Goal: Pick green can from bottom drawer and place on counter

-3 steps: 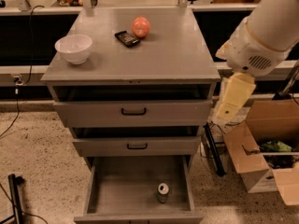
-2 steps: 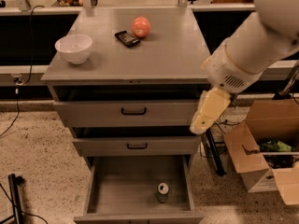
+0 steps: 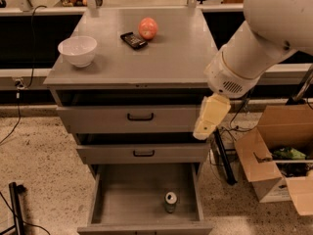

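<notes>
Camera view: can (image 3: 170, 201) sits in the open drawer (image 3: 117, 199), not yet picked. Gripper (image 3: 205, 126) hangs above, beside the cabinet (image 3: 98, 119); whether it is clenched, I cannot tell. Counter (image 3: 161, 58) placement remains.

Arm (image 3: 264, 38) cropped (pincer (image 3: 201, 132) beside drawers (image 3: 127, 119)).

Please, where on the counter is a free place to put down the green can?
The counter is bare along its front and right side, from the white bowl to the right edge. Crowded: back centre, black device beside the red fruit. The gripper hangs below the right front corner.
</notes>
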Robot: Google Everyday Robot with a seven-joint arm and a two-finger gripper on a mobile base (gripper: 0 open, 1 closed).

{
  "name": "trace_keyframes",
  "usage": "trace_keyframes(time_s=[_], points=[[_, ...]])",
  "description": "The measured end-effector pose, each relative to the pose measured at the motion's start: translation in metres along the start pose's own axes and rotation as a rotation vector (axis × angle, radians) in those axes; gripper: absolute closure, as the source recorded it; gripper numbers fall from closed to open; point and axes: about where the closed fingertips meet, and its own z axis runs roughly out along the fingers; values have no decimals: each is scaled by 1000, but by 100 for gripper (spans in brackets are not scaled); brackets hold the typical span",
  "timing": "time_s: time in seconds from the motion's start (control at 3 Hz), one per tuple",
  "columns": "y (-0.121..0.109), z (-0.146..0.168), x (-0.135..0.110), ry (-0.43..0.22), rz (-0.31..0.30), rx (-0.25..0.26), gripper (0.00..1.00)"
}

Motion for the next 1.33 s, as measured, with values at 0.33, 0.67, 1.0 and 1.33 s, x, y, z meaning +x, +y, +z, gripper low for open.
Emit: trace_keyframes(time_s=[0.33,0.67,1.0,1.33], points=[[1,48,41,68,30,-53,0],[31,86,71,37,22,-77,0],[47,99,113,44,64,-48,0],[47,99,112,44,65,-47,0]])
